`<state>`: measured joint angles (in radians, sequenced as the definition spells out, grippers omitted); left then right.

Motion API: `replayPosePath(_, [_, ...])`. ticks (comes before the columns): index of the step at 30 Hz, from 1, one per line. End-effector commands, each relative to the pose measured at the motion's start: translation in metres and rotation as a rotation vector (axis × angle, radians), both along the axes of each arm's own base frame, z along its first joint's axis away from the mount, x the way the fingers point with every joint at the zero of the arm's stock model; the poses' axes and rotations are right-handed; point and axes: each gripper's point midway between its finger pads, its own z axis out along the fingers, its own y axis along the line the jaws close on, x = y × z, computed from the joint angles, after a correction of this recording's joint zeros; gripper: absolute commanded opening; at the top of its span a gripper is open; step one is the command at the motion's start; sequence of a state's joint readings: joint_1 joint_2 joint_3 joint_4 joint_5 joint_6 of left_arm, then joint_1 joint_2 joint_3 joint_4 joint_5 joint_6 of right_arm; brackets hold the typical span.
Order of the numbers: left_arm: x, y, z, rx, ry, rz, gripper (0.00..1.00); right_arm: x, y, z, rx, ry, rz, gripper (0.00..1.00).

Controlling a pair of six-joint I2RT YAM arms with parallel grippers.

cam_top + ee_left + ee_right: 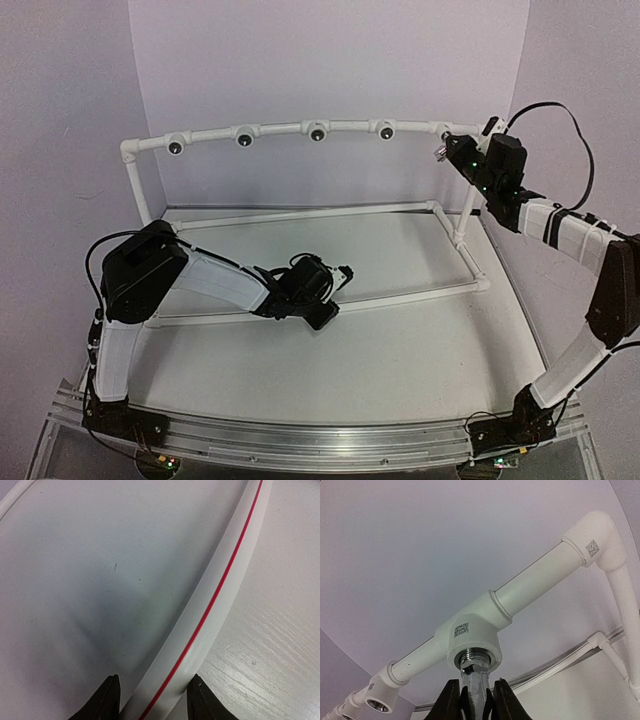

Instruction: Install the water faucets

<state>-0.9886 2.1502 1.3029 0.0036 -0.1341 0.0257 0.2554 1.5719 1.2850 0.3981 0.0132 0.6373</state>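
A small shiny silver faucet (pixel 477 676) has its threaded end set in the mouth of the rightmost white tee fitting (pixel 470 635) on the pipe frame's top rail. My right gripper (pixel 476 699) is shut on the faucet's body from below; from above, the gripper (pixel 450 152) and faucet (pixel 439 153) sit at the rail's right end. My left gripper (pixel 152 701) is low on the table, its two black fingers closed across the frame's front bottom pipe (pixel 215 605), which carries a red stripe. From above, that gripper (pixel 322 308) is at mid-pipe.
Several open white fittings with dark holes (pixel 244 139) line the top rail (pixel 280 130) to the left of the faucet. The rectangular base of the frame (pixel 300 214) lies on the white table. Purple walls close in behind and on both sides.
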Motion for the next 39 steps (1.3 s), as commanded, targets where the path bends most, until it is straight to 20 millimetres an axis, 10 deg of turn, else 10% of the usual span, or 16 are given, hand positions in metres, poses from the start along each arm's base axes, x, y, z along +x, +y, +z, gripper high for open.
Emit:
replayPosePath(1, [-0.108,0.110,-0.134,0.419,0.482,0.095,0.00,0.011,-0.046,0.016,0.106,-0.057,-0.160,0.00])
replayPosePath(39, [-0.111,0.107,-0.135,0.422,0.484,0.082,0.00,0.021,-0.042,-0.016,0.633,-0.036,-0.181,0.00])
